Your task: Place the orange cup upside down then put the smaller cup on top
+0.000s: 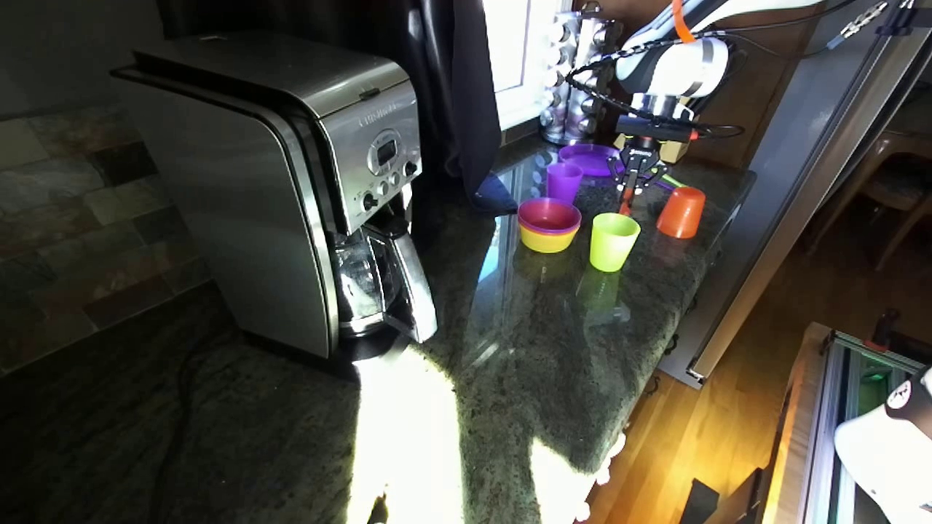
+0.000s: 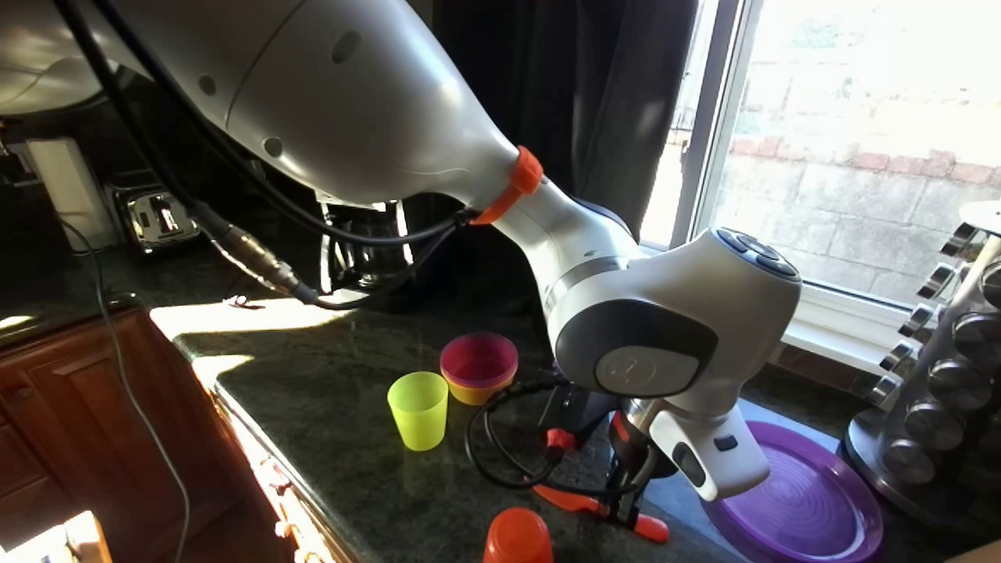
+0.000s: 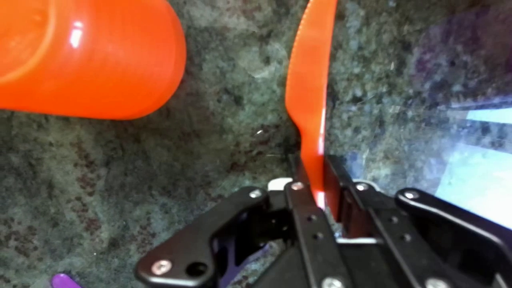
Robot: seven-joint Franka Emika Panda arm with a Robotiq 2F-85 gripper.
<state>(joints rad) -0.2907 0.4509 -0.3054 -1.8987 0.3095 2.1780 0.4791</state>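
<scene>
gripper point(image 3: 314, 168) pinching an orange knife point(image 3: 309, 80) — it juts out from between the jaws in the wrist view. whether the knife touches the counter point(image 1: 553, 364), i cannot tell. orange cup point(image 1: 681, 213) upside down on that counter, near the knife but apart from it. lime green cup point(image 1: 613, 244) upright, just beside the stacked bowls point(image 1: 547, 241) — purple cup point(image 1: 563, 183) beyond them in an exterior view.

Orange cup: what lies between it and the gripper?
Only counter shows between the gripper and the orange cup, in the wrist view; the knife sits in the gripper's jaws.
</scene>
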